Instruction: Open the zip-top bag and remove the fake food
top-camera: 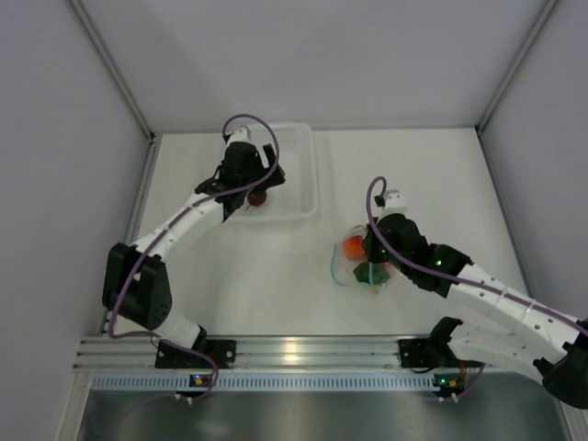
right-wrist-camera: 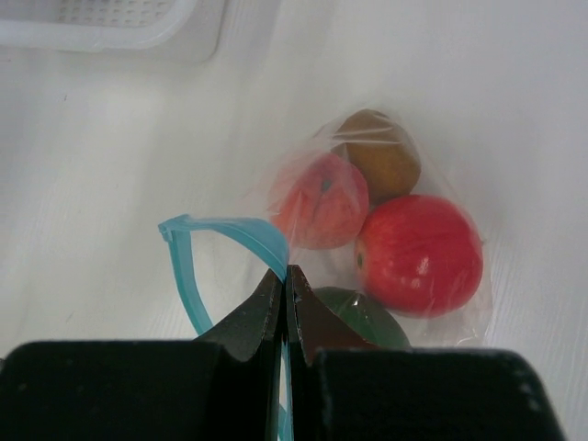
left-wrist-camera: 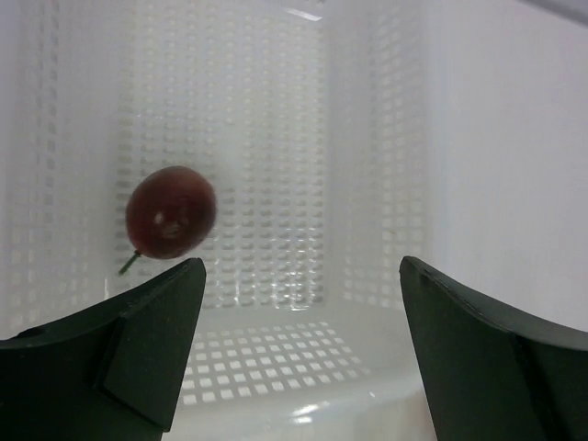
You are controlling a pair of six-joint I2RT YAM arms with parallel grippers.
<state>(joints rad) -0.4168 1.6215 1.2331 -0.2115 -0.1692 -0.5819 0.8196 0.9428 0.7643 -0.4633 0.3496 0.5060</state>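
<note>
The zip-top bag [right-wrist-camera: 276,184] lies on the table with its mouth open and its teal-blue zip strip [right-wrist-camera: 188,266] bowed into a loop. My right gripper [right-wrist-camera: 287,276] is shut on that strip at the bag's mouth. Inside the bag lie fake food pieces: red [right-wrist-camera: 420,254], orange [right-wrist-camera: 320,200], brownish [right-wrist-camera: 381,152] and green [right-wrist-camera: 363,317]. A dark maroon fruit [left-wrist-camera: 171,211] shows inside the white tub, just beyond my left fingertip [left-wrist-camera: 152,340]. My left gripper [left-wrist-camera: 303,303] is open over the tub with nothing between its fingers. From above, the bag [top-camera: 344,266] sits under my right gripper [top-camera: 370,264].
The translucent white perforated tub [top-camera: 308,175] stands at the back, left of centre, with my left gripper [top-camera: 253,184] over it and the maroon fruit [top-camera: 259,197] inside it. Its corner [right-wrist-camera: 119,23] shows beyond the bag. Grey walls enclose the table on three sides.
</note>
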